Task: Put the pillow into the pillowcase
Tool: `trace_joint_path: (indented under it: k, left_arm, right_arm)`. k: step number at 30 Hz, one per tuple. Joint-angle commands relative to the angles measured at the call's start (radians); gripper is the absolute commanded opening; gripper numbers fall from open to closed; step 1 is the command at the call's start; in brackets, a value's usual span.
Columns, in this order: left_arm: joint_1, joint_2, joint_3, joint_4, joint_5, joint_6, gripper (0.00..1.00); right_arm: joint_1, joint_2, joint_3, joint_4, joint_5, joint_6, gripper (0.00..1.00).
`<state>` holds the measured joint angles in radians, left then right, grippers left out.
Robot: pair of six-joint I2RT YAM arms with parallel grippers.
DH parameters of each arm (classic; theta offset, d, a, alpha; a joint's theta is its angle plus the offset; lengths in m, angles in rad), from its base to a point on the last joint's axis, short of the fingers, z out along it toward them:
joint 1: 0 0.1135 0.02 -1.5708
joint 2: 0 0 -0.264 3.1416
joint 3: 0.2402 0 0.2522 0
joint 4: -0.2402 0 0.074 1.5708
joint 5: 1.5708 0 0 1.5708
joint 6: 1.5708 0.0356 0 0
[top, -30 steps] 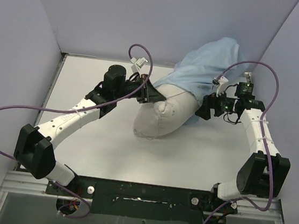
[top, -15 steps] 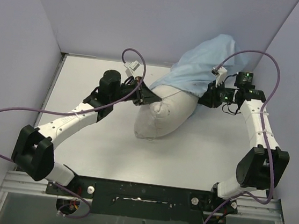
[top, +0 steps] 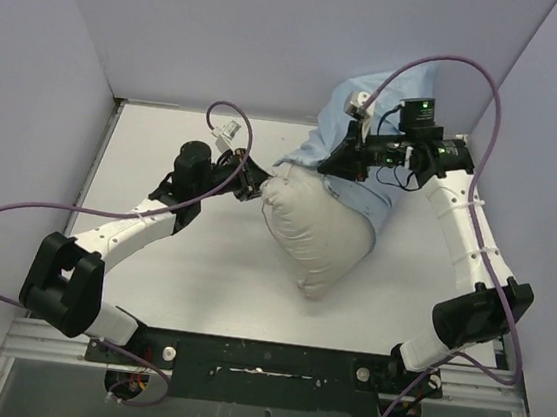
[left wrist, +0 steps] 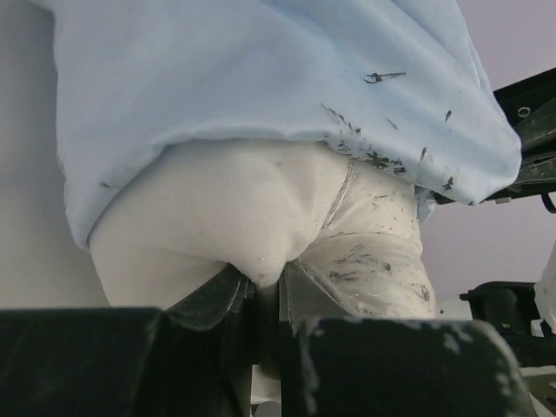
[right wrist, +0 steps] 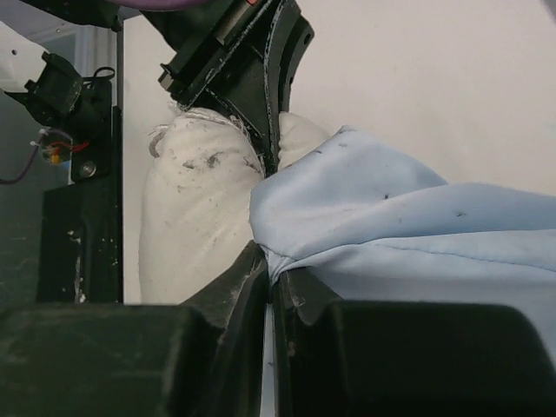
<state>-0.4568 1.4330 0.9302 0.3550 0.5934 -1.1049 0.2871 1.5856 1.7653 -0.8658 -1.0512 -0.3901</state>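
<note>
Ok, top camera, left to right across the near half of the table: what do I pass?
Left arm's elbow → pillow → right arm's elbow. The pillowcase overlaps the pillow, so it's left out.

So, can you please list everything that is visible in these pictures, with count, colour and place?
pillow: one, off-white, middle of the table, far end inside the pillowcase
pillowcase: one, light blue, far right, over the pillow's far end
table: one, white, under everything
walls: three, pale lilac, left, far and right sides
cables: two, purple, one looping along each arm
arms: two, white and black, bases at the near edge
left claw: one, black, shut on the pillow's left corner
right claw: one, black, shut on the pillowcase edge
</note>
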Motion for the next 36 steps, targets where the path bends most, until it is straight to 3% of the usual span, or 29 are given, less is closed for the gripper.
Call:
trace_joint_path:
  k: [1,8,12,19,28,31,36]
  left_arm:
    - [0.007,0.036,-0.06,0.132,-0.107,0.006,0.0]
    - [0.027,0.053,-0.142,0.129,-0.116,0.017,0.0]
    - [0.032,0.079,-0.142,0.15,-0.101,0.014,0.0]
    - [0.042,0.11,-0.141,0.194,-0.076,-0.01,0.0]
    - [0.049,0.097,-0.132,0.176,-0.067,0.002,0.0]
    - [0.049,0.091,-0.138,0.176,-0.068,0.0,0.0]
    - [0.049,0.091,-0.139,0.174,-0.072,0.002,0.0]
  right_arm:
    - [0.027,0.075,-0.083,0.076,0.029,0.08,0.1]
    - [-0.019,-0.002,-0.069,-0.097,-0.096,-0.121,0.61]
    - [-0.115,-0.047,-0.089,-0.193,-0.115,-0.183,0.7]
    - [-0.148,-0.143,-0.309,-0.149,0.236,-0.225,0.71]
    - [-0.142,-0.132,-0.422,-0.045,0.458,-0.186,0.69]
    - [-0.136,-0.114,-0.408,-0.045,0.478,-0.184,0.59]
    - [-0.111,-0.118,-0.373,-0.084,0.395,-0.194,0.23]
